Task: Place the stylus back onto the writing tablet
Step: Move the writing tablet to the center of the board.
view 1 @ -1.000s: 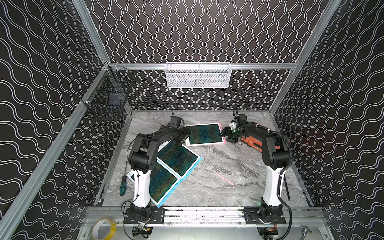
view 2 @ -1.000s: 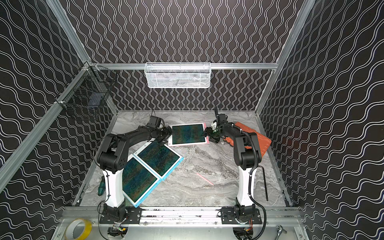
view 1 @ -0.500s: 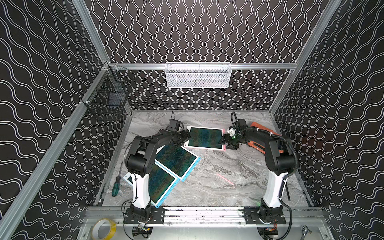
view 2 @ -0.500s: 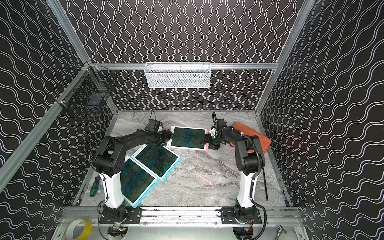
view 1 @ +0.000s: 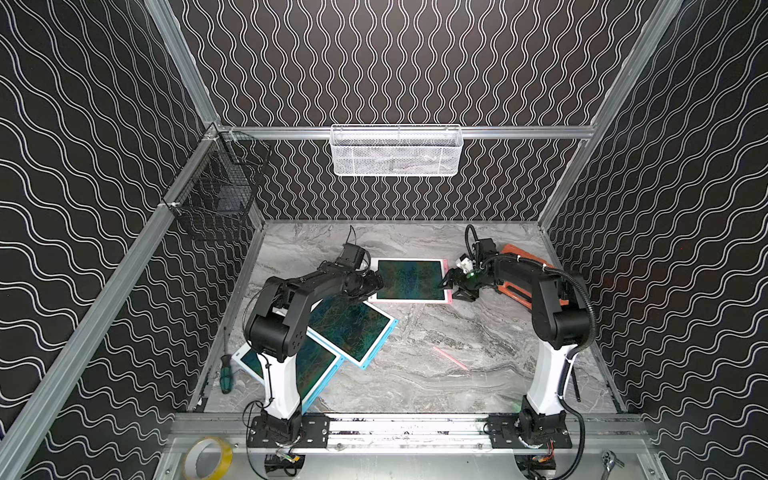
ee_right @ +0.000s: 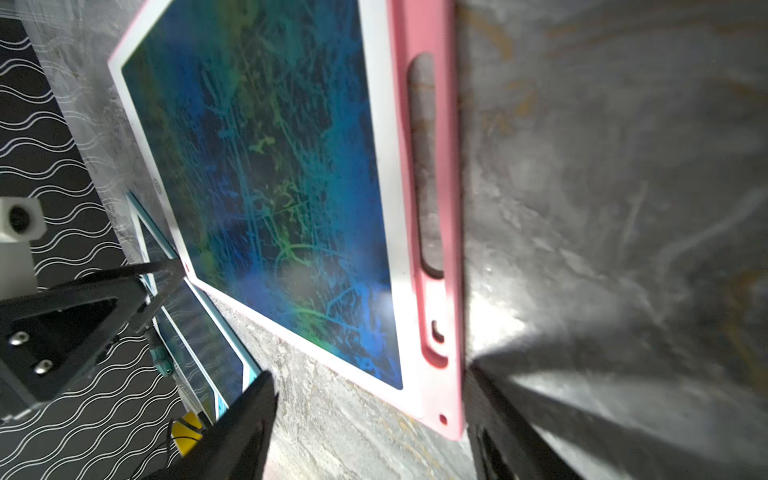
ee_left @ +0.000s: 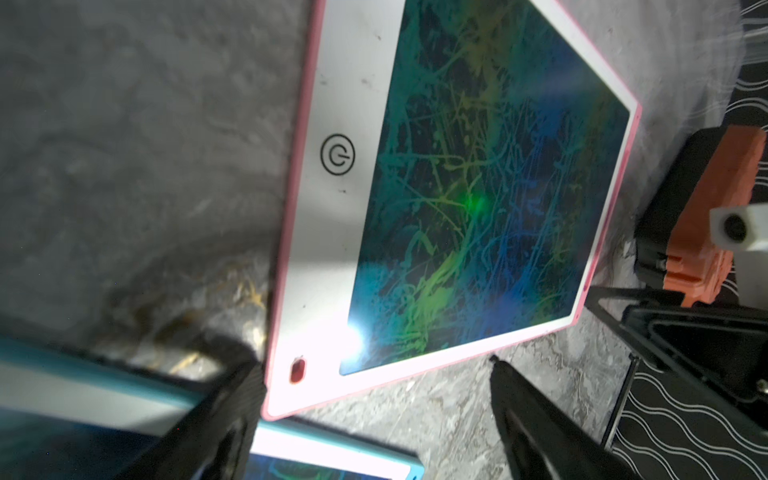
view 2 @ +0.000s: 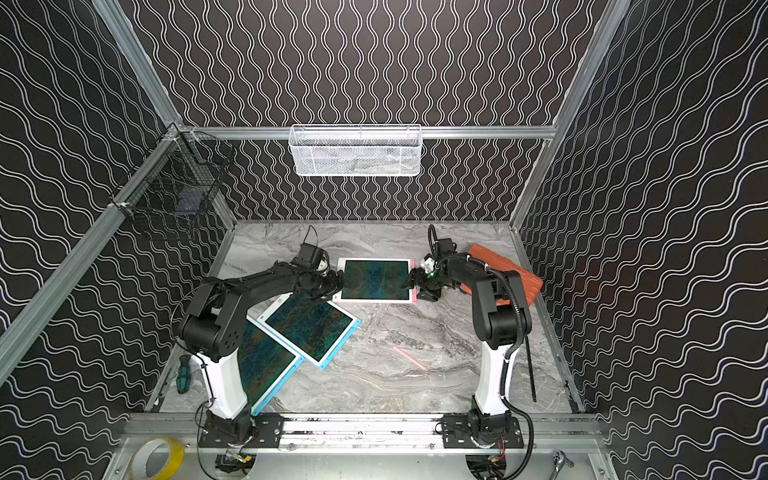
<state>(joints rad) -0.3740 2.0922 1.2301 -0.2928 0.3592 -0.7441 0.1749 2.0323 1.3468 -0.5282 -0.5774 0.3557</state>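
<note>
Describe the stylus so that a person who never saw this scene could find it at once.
On the grey marble tabletop, find the pink-framed writing tablet lying near the back. Nearer the front from it, on bare marble, lies the thin pink stick stylus, slanted. Unlike the flat blue-framed tablets to one side, it is a slim rod touching nothing.

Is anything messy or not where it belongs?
Yes. The pink stylus lies loose on the marble table, apart from the pink tablet, whose side slot is empty. The two blue tablets overlap crookedly.
</note>
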